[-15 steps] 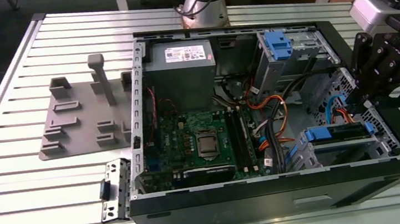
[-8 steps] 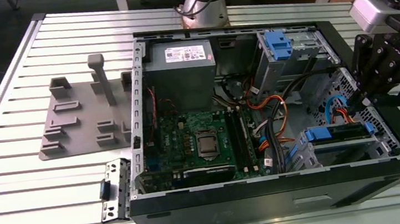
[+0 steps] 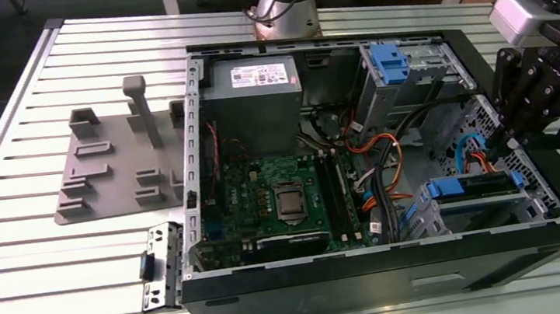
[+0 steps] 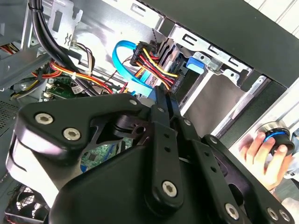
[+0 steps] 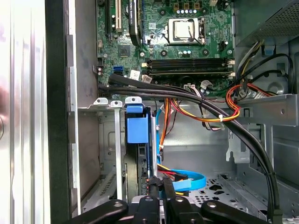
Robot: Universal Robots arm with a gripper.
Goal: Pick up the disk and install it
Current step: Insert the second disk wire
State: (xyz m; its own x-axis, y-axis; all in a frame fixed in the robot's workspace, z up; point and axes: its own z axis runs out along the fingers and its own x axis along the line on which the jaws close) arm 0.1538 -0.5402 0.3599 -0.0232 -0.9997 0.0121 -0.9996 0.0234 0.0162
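The arm's gripper point(image 3: 528, 135) hangs inside the open computer case point(image 3: 540, 251), fingers point(image 5: 161, 198) pressed narrow together, empty. Just ahead of them the disk point(image 5: 138, 154) sits in its drive cage point(image 5: 114, 140), cables attached.

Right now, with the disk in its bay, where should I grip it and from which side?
Take the disk by its blue plastic end, coming straight in through the case's open side. It stands on edge between the metal bay walls, so its flat faces look unreachable, and cables crowd the other end.
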